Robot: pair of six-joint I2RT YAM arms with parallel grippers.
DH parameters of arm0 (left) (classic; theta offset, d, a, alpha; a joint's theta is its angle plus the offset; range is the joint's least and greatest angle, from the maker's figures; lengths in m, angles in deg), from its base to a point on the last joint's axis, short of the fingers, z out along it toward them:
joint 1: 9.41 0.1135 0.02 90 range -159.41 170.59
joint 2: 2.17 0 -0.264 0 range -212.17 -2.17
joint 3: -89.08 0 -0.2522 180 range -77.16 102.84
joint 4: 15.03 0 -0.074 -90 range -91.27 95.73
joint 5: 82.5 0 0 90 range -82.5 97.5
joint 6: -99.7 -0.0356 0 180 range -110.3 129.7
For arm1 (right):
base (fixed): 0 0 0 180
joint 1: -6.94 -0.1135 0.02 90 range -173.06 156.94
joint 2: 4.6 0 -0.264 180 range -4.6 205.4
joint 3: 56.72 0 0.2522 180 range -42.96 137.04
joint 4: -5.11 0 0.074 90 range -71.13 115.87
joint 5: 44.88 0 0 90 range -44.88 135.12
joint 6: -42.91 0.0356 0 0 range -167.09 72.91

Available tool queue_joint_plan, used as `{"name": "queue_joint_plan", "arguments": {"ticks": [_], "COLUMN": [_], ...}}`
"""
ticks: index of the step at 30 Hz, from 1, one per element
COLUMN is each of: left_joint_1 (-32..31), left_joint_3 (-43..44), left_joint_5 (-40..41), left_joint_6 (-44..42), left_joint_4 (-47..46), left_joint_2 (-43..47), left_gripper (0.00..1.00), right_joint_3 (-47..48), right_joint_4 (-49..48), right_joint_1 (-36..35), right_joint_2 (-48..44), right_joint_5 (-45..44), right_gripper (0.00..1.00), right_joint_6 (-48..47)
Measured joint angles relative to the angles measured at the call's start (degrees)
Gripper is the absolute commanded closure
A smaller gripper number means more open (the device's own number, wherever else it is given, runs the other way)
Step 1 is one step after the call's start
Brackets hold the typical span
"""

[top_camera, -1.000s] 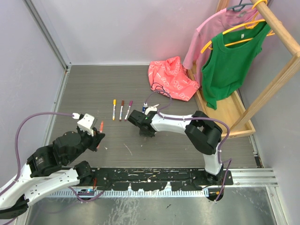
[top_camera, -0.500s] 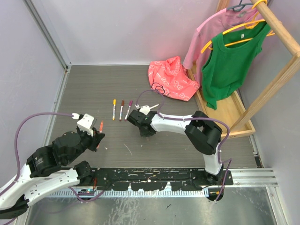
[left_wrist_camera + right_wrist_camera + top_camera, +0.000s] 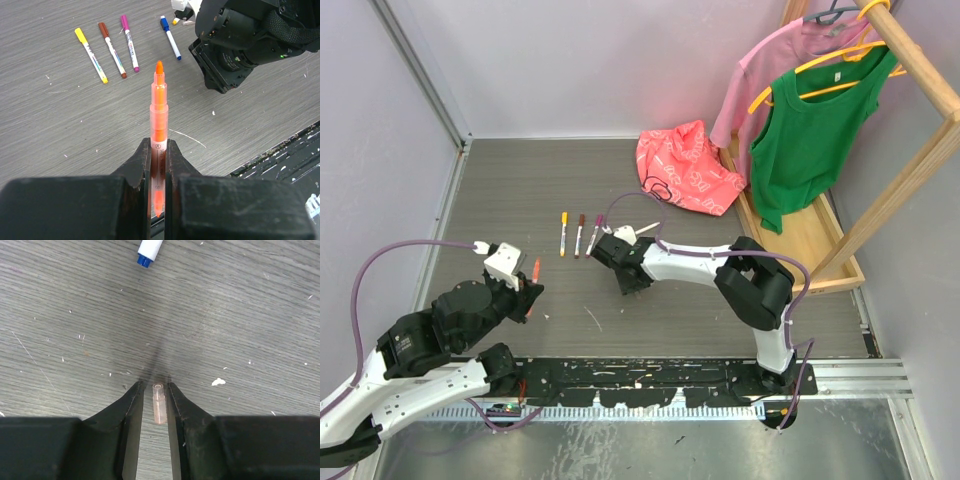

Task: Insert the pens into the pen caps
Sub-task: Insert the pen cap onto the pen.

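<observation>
Left end effector clamped tight; right end effector low, jaws slightly parted.

Top camera: fixed high behind the arm bases, tilted down and forward. It sits far out and takes in the whole table, left arm, right arm, red bag and clothes rack.

Left wrist cam: mounted behind the left gripper, looking along the fingers, forward and down at the tabletop from some height. The orange pen runs up the centre of the view.

Right wrist cam: same mount behind the right gripper, but very low and near straight down. Table surface fills the frame, with a small cap between the fingers.

Overlap: top and left wrist both catch the row of three pens and the right arm's wrist end. The two wrist views share only the blue pen, and right wrist gets just its end at the top edge.
</observation>
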Motion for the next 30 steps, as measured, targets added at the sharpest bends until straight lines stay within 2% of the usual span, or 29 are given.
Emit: {"name": "queue_joint_plan", "arguments": {"ticks": [22,30], "left_joint_1": [0.0,0.0], "left_joint_3": [0.0,0.0], "left_joint_5": [-0.3,-0.3], "left_joint_6": [-0.2,-0.2], "left_joint_4": [0.0,0.0], "left_joint_2": [-0.1,-0.1], "left_gripper": [1.00,1.00], "right_joint_3": [-2.8,-2.8], "right_joint_4": [0.2,0.1], "right_joint_1": [0.0,1.0], "right_joint_2": [-2.2,-2.2], "right_joint_5": [4.5,7.3], "right_gripper": [0.70,0.76], "right_joint_6": [-1.1,-2.8]}}
